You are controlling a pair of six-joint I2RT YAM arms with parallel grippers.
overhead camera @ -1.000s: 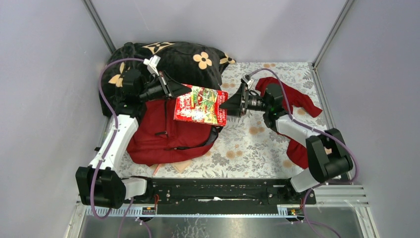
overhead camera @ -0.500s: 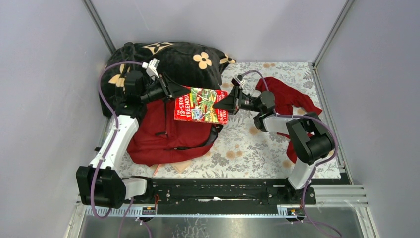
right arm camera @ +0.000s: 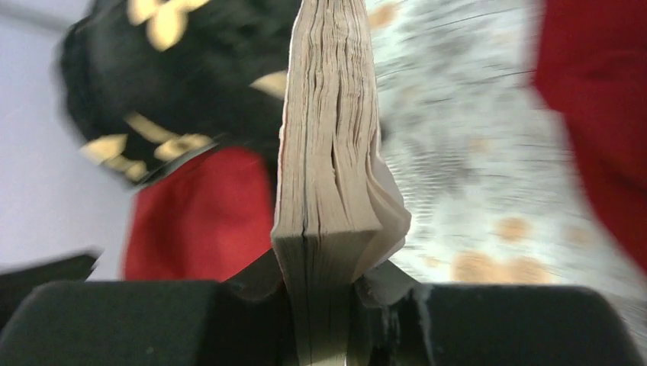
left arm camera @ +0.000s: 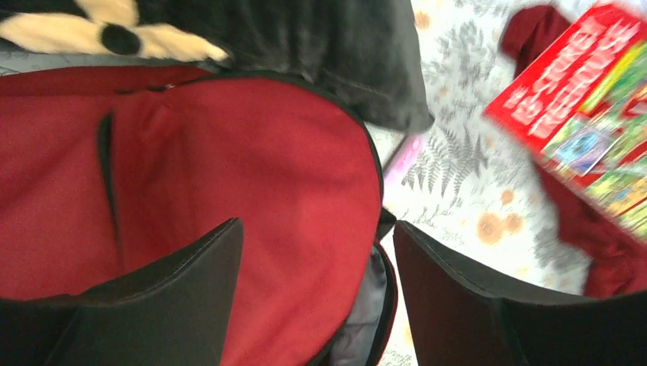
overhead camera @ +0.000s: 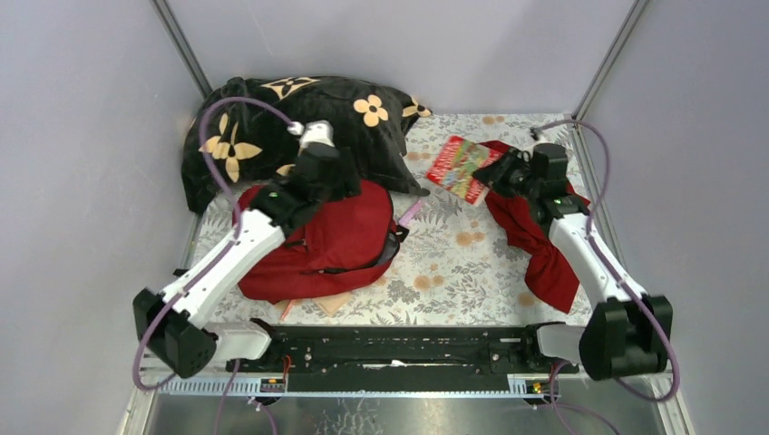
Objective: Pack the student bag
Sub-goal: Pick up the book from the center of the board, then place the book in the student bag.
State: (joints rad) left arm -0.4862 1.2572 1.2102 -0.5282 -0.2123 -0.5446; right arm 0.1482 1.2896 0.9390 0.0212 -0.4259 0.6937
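Note:
The student bag (overhead camera: 317, 245), dark red with black zipper lines, lies flat on the flowered table cover at the left. My left gripper (overhead camera: 340, 181) hovers over its far end, open and holding nothing. In the left wrist view the fingers (left arm camera: 317, 223) straddle the bag's red fabric (left arm camera: 229, 168) and its grey-lined zip opening. My right gripper (overhead camera: 494, 172) is at the back right, shut on a red picture book (overhead camera: 461, 168). The right wrist view shows the book's page edge (right arm camera: 328, 152) clamped upright between the jaws (right arm camera: 324, 290). The book (left arm camera: 587, 114) also shows in the left wrist view.
A black plush blanket with orange flowers (overhead camera: 299, 113) is heaped behind the bag. A limp red garment (overhead camera: 535, 236) lies under the right arm. A tan flat item (overhead camera: 331, 304) pokes out under the bag's near edge. Grey walls close in on three sides.
The book passed from my left gripper to my right, which closed on it and swung it to the back right. My left gripper opened and moved over the bag.

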